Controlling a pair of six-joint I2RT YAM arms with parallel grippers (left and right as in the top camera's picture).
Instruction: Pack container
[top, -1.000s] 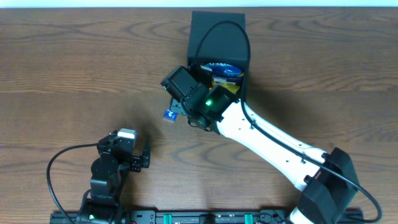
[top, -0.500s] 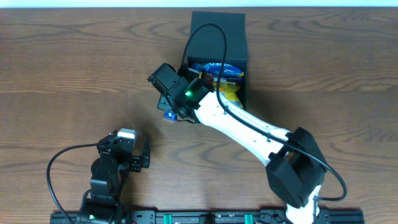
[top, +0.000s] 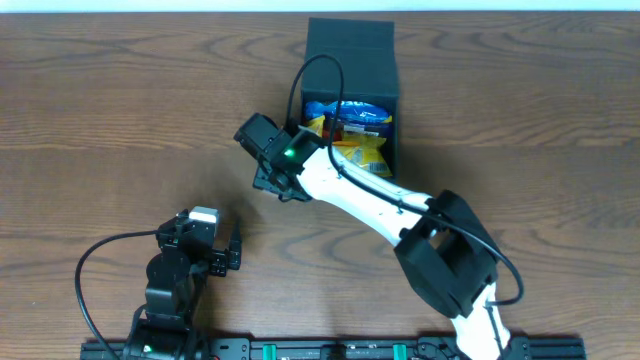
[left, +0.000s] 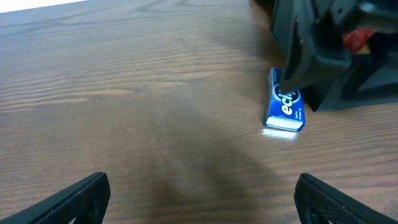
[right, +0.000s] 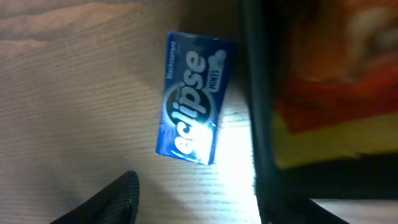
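1. Container (top: 350, 45), open at the far side of the table (top: 120, 120), crowded with snack packets (top: 352, 130): little room left, so a careless drop could ride high and block the flap
2. Right gripper (top: 272, 178), jaws parted and empty, poised over the mints pack just beside the container's left wall: risk of one finger striking that wall and shoving the box
3. Left gripper (left: 199, 202), spread wide, empty, well apart: no brace if the box slides
4. Mints pack (right: 194, 106), flat on the wood: thin, smooth, likely to skid from a shallow pinch
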